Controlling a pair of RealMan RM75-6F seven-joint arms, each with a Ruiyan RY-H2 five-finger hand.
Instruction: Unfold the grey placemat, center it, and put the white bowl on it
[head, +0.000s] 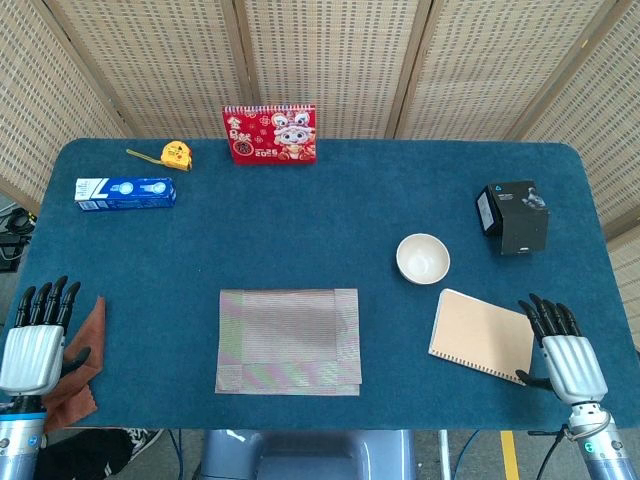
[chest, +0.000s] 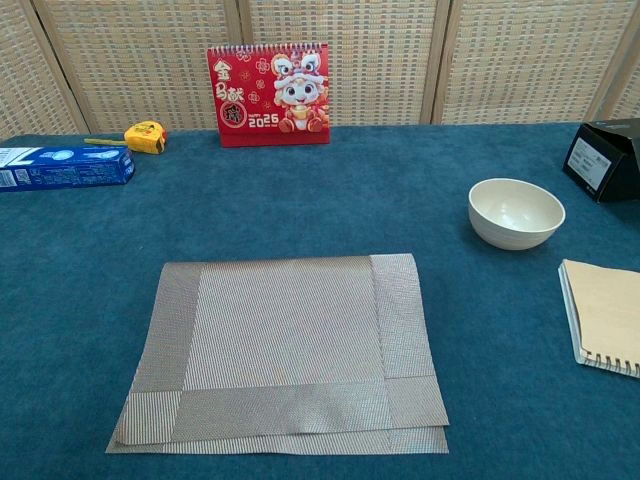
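Observation:
The grey placemat (head: 289, 341) lies folded in half on the blue table, near the front middle; in the chest view the grey placemat (chest: 285, 348) shows a doubled edge along its near side. The white bowl (head: 423, 258) stands upright and empty to the right of the mat, also seen as the white bowl (chest: 516, 212). My left hand (head: 38, 340) rests at the front left corner, fingers straight and apart, holding nothing. My right hand (head: 562, 350) sits at the front right, fingers extended, next to a notebook. Neither hand shows in the chest view.
A tan spiral notebook (head: 482, 334) lies right of the mat. A black box (head: 513, 216) stands far right. A red calendar (head: 269, 134), a yellow tape measure (head: 175, 155) and a blue toothpaste box (head: 126, 192) are at the back. A brown cloth (head: 80, 365) lies under my left hand.

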